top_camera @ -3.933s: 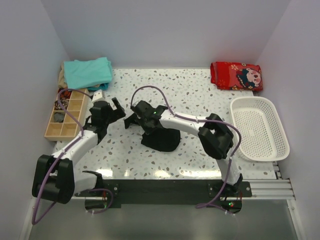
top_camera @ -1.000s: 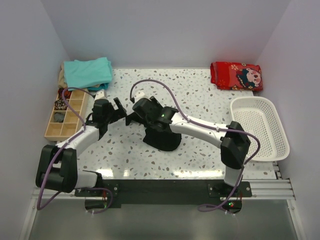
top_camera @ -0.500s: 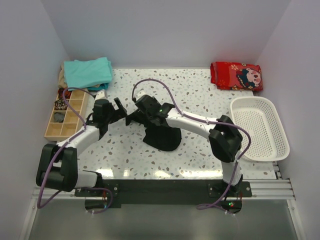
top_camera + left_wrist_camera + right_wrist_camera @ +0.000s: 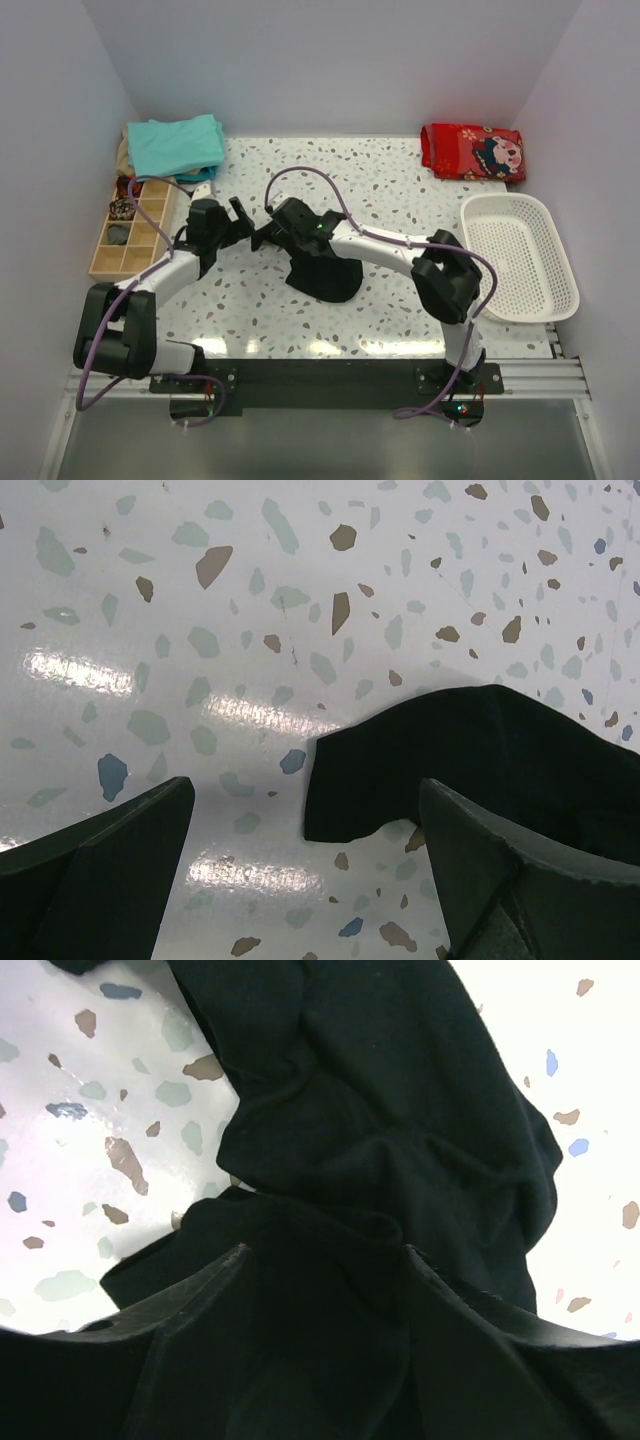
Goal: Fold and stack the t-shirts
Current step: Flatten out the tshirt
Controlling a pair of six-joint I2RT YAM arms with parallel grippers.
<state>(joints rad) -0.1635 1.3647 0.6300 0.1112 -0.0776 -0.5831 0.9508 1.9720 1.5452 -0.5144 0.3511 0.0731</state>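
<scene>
The black t-shirt (image 4: pixel 326 276) lies crumpled in the middle of the table. My right gripper (image 4: pixel 263 238) is low over its left end. In the right wrist view its jaws (image 4: pixel 322 1255) stand wide apart, and a raised fold of the black t-shirt (image 4: pixel 380 1110) fills the gap between them. My left gripper (image 4: pixel 238 213) hovers just left of it, open. In the left wrist view a corner of the black t-shirt (image 4: pixel 470 750) lies on the table between the spread fingers (image 4: pixel 120 850). Folded teal t-shirts (image 4: pixel 176 145) sit stacked at the back left corner.
A wooden compartment box (image 4: pixel 125 238) holding small items stands at the left edge. At the back right lies a folded red printed cloth (image 4: pixel 472 150). A white mesh basket (image 4: pixel 520 292) stands on the right side. Purple cables loop over both arms.
My right arm's elbow has swung slightly left and back, and its wrist has shifted a little over the black t-shirt. The left arm and the shirt stay about where they were.
</scene>
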